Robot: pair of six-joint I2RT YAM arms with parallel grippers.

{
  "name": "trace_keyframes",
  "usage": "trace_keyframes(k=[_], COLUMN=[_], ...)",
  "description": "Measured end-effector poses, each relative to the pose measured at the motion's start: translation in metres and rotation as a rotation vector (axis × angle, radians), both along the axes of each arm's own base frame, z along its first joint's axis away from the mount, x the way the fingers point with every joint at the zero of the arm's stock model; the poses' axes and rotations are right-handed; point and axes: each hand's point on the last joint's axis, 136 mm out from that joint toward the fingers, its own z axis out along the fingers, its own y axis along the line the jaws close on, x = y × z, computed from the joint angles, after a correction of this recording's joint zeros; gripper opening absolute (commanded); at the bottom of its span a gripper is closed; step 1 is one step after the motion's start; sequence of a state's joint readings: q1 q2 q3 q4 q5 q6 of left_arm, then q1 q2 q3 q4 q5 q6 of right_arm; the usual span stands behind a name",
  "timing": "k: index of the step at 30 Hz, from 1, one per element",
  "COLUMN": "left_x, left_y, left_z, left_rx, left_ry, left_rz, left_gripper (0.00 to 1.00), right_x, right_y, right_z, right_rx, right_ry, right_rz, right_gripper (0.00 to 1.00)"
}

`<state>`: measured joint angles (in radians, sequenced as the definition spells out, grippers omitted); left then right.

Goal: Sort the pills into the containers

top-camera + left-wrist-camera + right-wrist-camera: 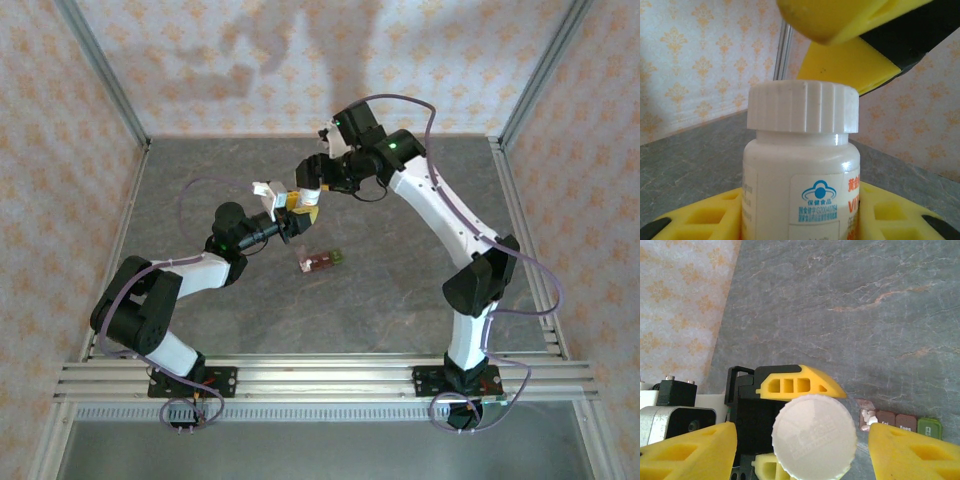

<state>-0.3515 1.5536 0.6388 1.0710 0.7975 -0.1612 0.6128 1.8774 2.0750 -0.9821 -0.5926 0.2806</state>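
Observation:
A white pill bottle (pixel 802 185) with a ribbed white cap (pixel 804 107) stands upright between my left gripper's yellow fingers (pixel 700 217), which are shut on its body. My left gripper (pixel 300 222) holds it above the table's middle. From above, my right gripper (pixel 802 450) is open and straddles the cap (pixel 814 436), with a gap on each side. The containers (pixel 900 422) lie on the table as a reddish-brown strip with a green end (pixel 929 429). One end compartment is open and holds small white pills (pixel 867 416). The strip (pixel 320 261) lies below the left gripper, slightly toward my arm bases.
The grey stone-patterned table (pixel 400 300) is walled with patterned paper at the back and both sides. Metal rails (pixel 320 375) run along the near edge by the arm bases.

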Motion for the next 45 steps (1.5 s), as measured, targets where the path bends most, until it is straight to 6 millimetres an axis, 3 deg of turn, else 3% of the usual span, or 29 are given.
trace_keyframes(k=[11,18,26,30,33,38,45], left_x=[0.000,-0.001,0.000,0.000,0.000,0.000,-0.001], left_y=[0.000,-0.001,-0.001,-0.001,-0.001,-0.001,-0.001], left_z=[0.001,-0.005,-0.005,-0.003,0.000,0.001,0.001], left_rx=[-0.005,0.004,0.004,-0.001,-0.006,-0.008,-0.007], left_ry=[0.003,0.027,0.026,0.014,0.000,-0.005,-0.005], left_rz=[0.000,-0.008,-0.007,-0.007,-0.006,-0.006,-0.009], left_gripper=[0.00,0.00,0.00,0.00,0.00,0.00,0.00], right_x=[0.002,0.000,0.002,0.000,-0.002,0.000,0.006], right_y=[0.001,-0.003,-0.002,-0.001,-0.001,-0.015,-0.040], right_z=[-0.012,-0.019,-0.018,-0.016,-0.008,0.009,0.041], right_rx=[-0.021,-0.020,-0.001,-0.001,-0.001,0.011,0.027], right_ry=[0.023,0.019,-0.012,-0.009,-0.017,-0.060,-0.138], right_rz=[-0.006,-0.168,-0.363,-0.374,-0.366,-0.353,-0.214], right_gripper=[0.35,0.30,0.39,0.62,0.72,0.78,0.79])
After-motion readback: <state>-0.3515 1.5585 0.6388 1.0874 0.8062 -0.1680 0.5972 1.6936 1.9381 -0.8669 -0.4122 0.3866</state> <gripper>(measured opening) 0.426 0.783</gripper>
